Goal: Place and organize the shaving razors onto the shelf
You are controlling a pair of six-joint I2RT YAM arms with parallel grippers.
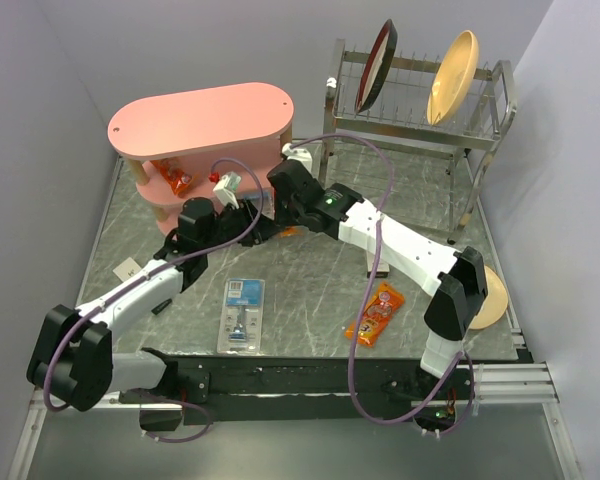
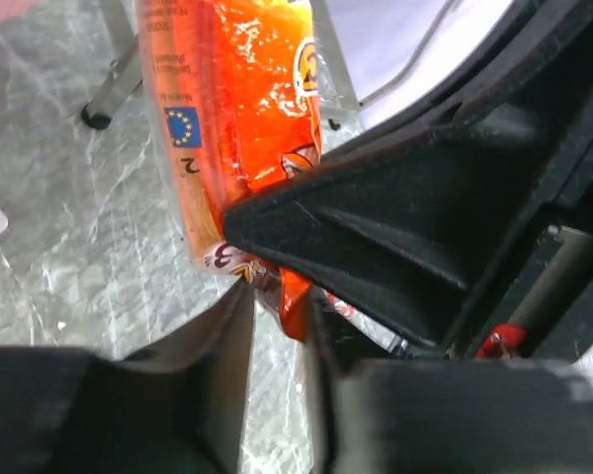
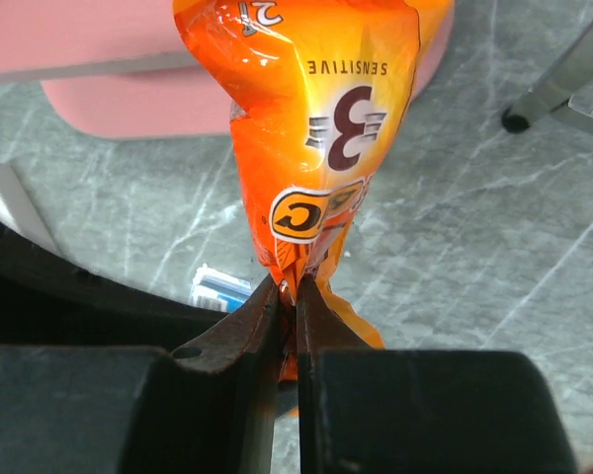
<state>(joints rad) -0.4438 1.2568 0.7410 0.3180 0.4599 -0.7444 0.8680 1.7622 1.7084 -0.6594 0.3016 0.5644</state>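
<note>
One shaving razor blister pack [image 1: 242, 315] lies flat on the table near the front, between the arms; the second is not identifiable. The pink shelf [image 1: 200, 120] stands at the back left. My right gripper [image 3: 289, 291] is shut on the bottom seam of an orange packet [image 3: 316, 128] printed "3 SENSITIVE", held in front of the shelf [image 3: 109, 99]. My left gripper [image 2: 277, 296] is open right beside it, and a corner of the same packet [image 2: 247, 109] sits between its fingertips. In the top view the two grippers, left [image 1: 268, 232] and right [image 1: 280, 222], meet by the shelf's lower right.
Another orange packet [image 1: 170, 178] lies on the shelf's middle tier and one [image 1: 375, 315] on the table at the right. A metal dish rack [image 1: 420, 140] with two plates stands at the back right. A tan plate [image 1: 495, 295] lies at the right edge.
</note>
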